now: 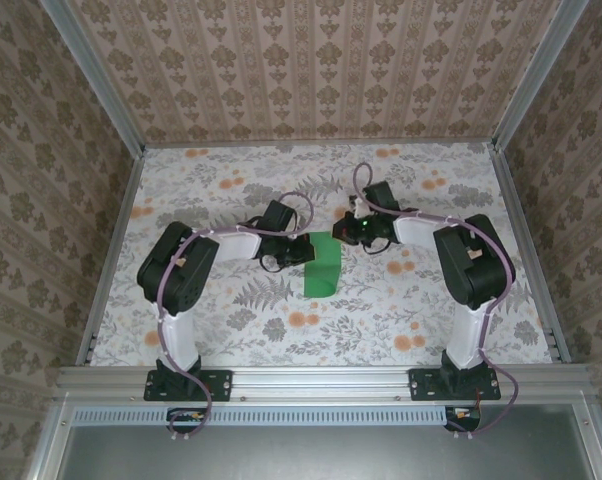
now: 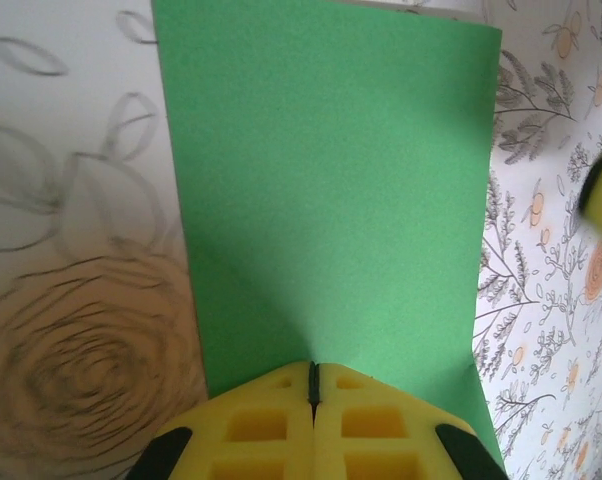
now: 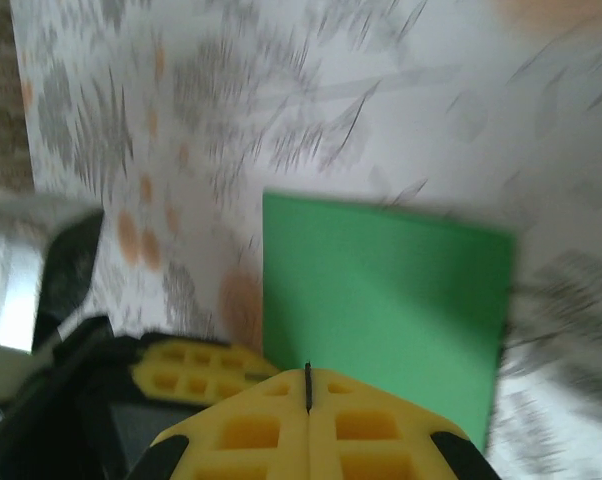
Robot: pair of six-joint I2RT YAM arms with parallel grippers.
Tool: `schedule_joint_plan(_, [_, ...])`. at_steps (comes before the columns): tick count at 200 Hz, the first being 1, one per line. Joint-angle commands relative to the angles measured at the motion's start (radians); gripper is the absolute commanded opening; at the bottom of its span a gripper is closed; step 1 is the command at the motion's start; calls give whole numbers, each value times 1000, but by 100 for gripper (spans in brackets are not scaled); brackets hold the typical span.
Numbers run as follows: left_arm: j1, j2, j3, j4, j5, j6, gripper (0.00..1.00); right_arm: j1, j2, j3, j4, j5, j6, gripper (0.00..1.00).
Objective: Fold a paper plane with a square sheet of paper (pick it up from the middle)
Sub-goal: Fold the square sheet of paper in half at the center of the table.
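The square sheet of paper [image 1: 323, 268] lies on the table as a bright green upright rectangle between the two arms. My left gripper [image 1: 303, 250] is at its upper left edge. In the left wrist view the left gripper [image 2: 314, 368] is shut, its yellow fingers over the near edge of the paper [image 2: 331, 200], with no green in the slit between them. My right gripper [image 1: 347, 232] hovers at the paper's top right corner. The right wrist view is blurred; there the right gripper [image 3: 308, 374] is shut above the paper [image 3: 381, 300], with the left gripper's yellow fingers [image 3: 196, 368] beside it.
The floral tablecloth [image 1: 231, 320] covers the table. Patterned walls and metal rails [image 1: 111, 240] close it in on the left, back and right. Both arm bases stand on the near rail [image 1: 321, 378].
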Motion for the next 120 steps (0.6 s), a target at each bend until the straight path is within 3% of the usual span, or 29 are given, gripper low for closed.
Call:
schedule_joint_plan(1, [59,47,-101,-180,-138,-10,0,45,-1,-14,-58,-55,1,0])
schedule_joint_plan(120, [65,52,-106,-184,-121,6,0,85,70,5,-262,-103,-121,0])
